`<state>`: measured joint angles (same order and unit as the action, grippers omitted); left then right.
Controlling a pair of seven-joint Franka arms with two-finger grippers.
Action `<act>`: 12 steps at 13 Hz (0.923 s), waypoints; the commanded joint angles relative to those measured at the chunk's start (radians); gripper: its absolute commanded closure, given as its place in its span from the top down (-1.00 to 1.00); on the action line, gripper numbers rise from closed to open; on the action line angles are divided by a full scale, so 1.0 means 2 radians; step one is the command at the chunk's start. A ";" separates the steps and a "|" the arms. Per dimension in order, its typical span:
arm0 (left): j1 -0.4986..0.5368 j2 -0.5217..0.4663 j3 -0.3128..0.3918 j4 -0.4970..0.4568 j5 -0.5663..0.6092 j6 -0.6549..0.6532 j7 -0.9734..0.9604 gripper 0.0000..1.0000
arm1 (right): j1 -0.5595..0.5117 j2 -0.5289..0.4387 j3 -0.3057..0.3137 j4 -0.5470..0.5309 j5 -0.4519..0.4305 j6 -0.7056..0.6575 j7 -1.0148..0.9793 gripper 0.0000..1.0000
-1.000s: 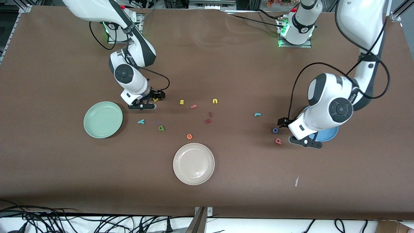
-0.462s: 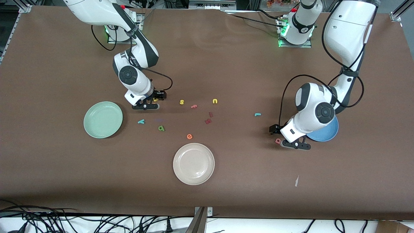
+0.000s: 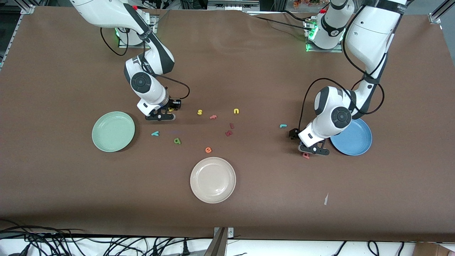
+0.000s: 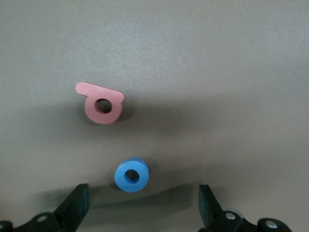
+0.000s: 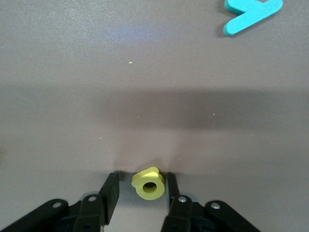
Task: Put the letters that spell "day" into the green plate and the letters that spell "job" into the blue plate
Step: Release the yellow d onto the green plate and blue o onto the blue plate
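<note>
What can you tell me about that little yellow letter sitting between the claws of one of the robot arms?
The yellow letter is a small "d" cut from what looks like soft foam: a ring with a round hole and a short stub. It lies flat on the brown table, between the green plate and the yellow "s". The right gripper is down around it, one finger on each side, closing in; real contact is not clear. Nothing else touches it.

The right arm reaches down from its base, its right gripper (image 5: 140,186) low at the table with the fingers (image 5: 110,191) drawn in close, a narrow gap between them. The left arm bends sharply at the elbow, its left gripper (image 4: 140,205) low too, fingers (image 4: 77,205) spread wide.
</note>
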<state>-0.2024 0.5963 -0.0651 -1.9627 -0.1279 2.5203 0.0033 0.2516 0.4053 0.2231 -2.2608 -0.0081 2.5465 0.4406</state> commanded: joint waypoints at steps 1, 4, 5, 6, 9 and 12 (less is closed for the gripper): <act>-0.008 -0.009 0.006 -0.010 -0.010 0.005 0.007 1.00 | 0.000 0.003 0.000 0.004 -0.009 0.005 0.003 -0.08; -0.008 -0.008 0.006 -0.009 0.010 0.005 0.007 1.00 | 0.000 0.004 -0.001 0.004 -0.009 0.005 0.002 -0.21; -0.008 -0.007 0.006 -0.007 0.010 0.005 0.007 1.00 | 0.000 0.004 -0.001 0.004 -0.009 0.005 0.003 -0.23; -0.008 -0.007 0.007 -0.007 0.010 0.005 0.007 1.00 | 0.000 0.005 -0.001 0.004 -0.009 0.005 0.003 -0.29; -0.007 -0.008 0.007 -0.003 0.010 0.005 0.007 0.88 | 0.000 0.006 -0.002 0.004 -0.009 0.005 0.002 -0.47; -0.006 -0.009 0.010 0.000 0.010 0.005 0.007 0.56 | -0.002 -0.003 -0.003 0.009 -0.009 -0.003 -0.002 -0.58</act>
<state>-0.2031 0.5919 -0.0579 -1.9582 -0.1210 2.5237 0.0079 0.2513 0.4053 0.2208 -2.2581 -0.0082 2.5468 0.4401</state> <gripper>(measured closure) 0.216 0.696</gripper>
